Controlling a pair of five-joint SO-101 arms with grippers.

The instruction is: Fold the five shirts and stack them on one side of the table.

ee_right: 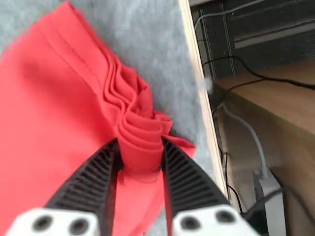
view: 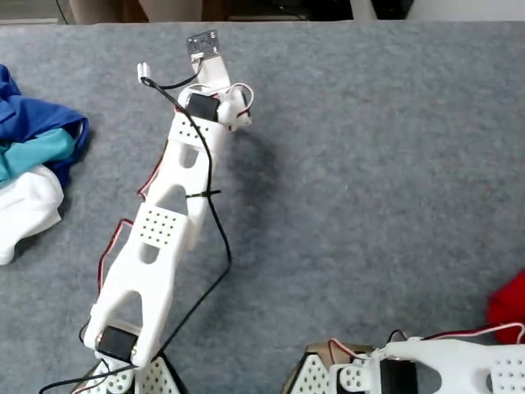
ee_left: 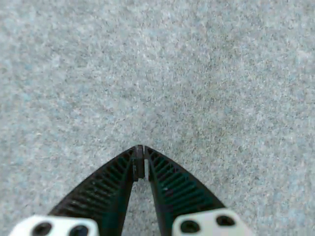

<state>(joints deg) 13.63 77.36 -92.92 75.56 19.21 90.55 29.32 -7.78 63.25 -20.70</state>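
A red shirt [ee_right: 59, 98] lies at the table's right edge, and a corner of it shows in the high view [view: 510, 308]. My right gripper [ee_right: 140, 147] is shut on a bunched fold of this shirt, close to the table edge [ee_right: 196, 69]. The left arm [view: 193, 139] stretches toward the far middle of the table. Its gripper [ee_left: 139, 161] is shut with nothing in it and hangs over the bare grey table cover [ee_left: 157, 73]. A crumpled pile of a blue shirt [view: 37, 119], a teal shirt [view: 37, 152] and a white shirt [view: 29, 205] lies at the table's left edge.
The grey cover [view: 369, 164] runs open across the middle and right of the table. Past the right edge, cables [ee_right: 241, 73] and a wooden surface [ee_right: 275, 103] sit below table height. The right arm's base [view: 426, 369] is at the front right.
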